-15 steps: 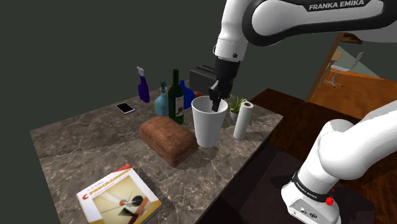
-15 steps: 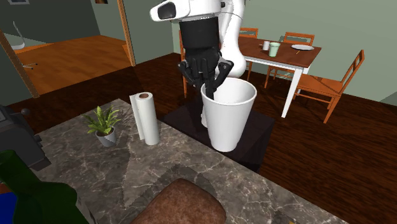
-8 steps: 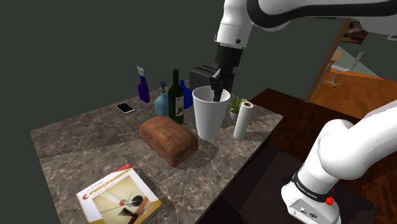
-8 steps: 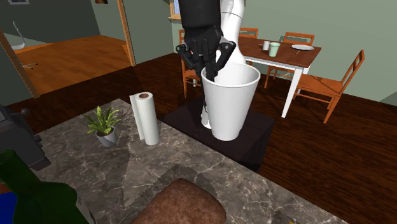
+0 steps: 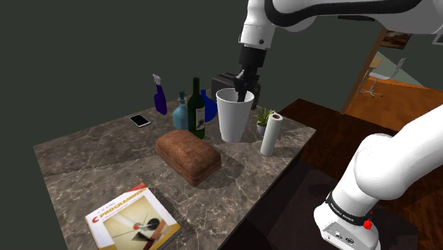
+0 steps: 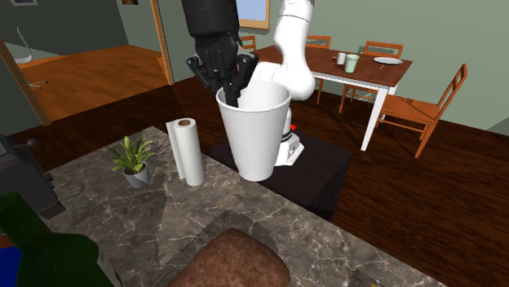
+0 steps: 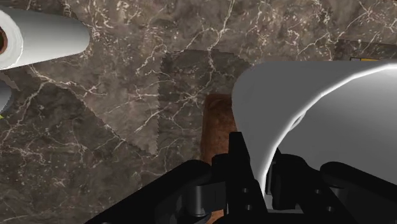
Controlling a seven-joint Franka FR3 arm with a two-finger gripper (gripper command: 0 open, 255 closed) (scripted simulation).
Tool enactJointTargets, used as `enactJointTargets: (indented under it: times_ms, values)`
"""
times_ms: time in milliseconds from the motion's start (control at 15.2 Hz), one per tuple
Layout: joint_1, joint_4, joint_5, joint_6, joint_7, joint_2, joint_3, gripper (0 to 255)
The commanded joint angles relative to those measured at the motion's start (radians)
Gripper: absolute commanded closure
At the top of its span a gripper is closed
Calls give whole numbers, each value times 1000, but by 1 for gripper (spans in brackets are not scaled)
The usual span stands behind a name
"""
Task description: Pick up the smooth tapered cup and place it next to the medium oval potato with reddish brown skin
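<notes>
Count on the marble surface (image 5: 85, 156):
- 1 white tapered cup (image 5: 235, 117)
- 1 reddish-brown bread loaf (image 5: 188, 156)
- 1 paper towel roll (image 5: 270, 135)
- 1 small potted plant (image 5: 264, 117)
- 1 dark green wine bottle (image 5: 197, 110)
- 2 blue bottles
- 1 purple spray bottle (image 5: 160, 94)
- 1 phone (image 5: 140, 121)
- 1 book (image 5: 133, 219)

Change: 1.0 s ago the cup stood on the surface just beside the bread loaf's end. You now have it lifted clear. It hangs upright above the surface between the bread loaf and the corner that carries the roll and the plant. In the second exterior view it has shifted toward that view's left, nearer the roll (image 6: 188, 152). Nothing else has moved.

Hand: the gripper (image 5: 243, 89) is narrow, pinched on the cup's rim, 1 finger inside the wall and 1 outside. The wrist view shows the same clamp (image 7: 264, 184) on the cup's edge (image 7: 331, 114), with the bread loaf on the surface below and apart from the cup.

Bread loaf lies mid-surface. The book sits at the corner nearest the shoulder camera, and the phone lies near the far edge.
</notes>
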Motion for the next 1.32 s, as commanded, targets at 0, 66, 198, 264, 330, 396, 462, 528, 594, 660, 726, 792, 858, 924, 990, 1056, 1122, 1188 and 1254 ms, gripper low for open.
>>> enactJointTargets:
  times_ms: [0,66,198,264,330,396,462,528,594,660,726,792,858,924,990,1056,1122,1188,1254]
  values:
    - [-16,31,-15,4,-38,42,-25,255]
    - [-25,43,-22,8,-58,62,-38,255]
    - [-40,72,-34,16,-95,105,-62,255]
    - [-48,88,-39,19,-114,127,-74,255]
    - [-56,106,-44,21,-132,150,-86,255]
    - [-64,124,-48,23,-150,174,-97,255]
    - [-72,144,-52,25,-168,199,-108,255]
    - [-79,165,-56,26,-186,224,-119,255]
    - [-86,188,-59,27,-203,250,-129,255]
    - [-94,211,-61,27,-221,276,-139,255]
    - [-102,236,-64,26,-238,303,-149,255]
    - [-109,263,-65,25,-254,331,-159,255]
    - [-117,290,-66,23,-271,359,-168,255]
    - [-125,320,-67,21,-287,388,-177,255]
    - [-132,350,-67,17,-303,418,-185,255]
    - [-141,383,-67,13,-319,449,-193,255]
    - [-149,417,-66,8,-334,480,-201,255]
    - [-157,453,-65,1,-349,512,-208,255]
    - [-166,490,-63,-6,-364,545,-215,255]
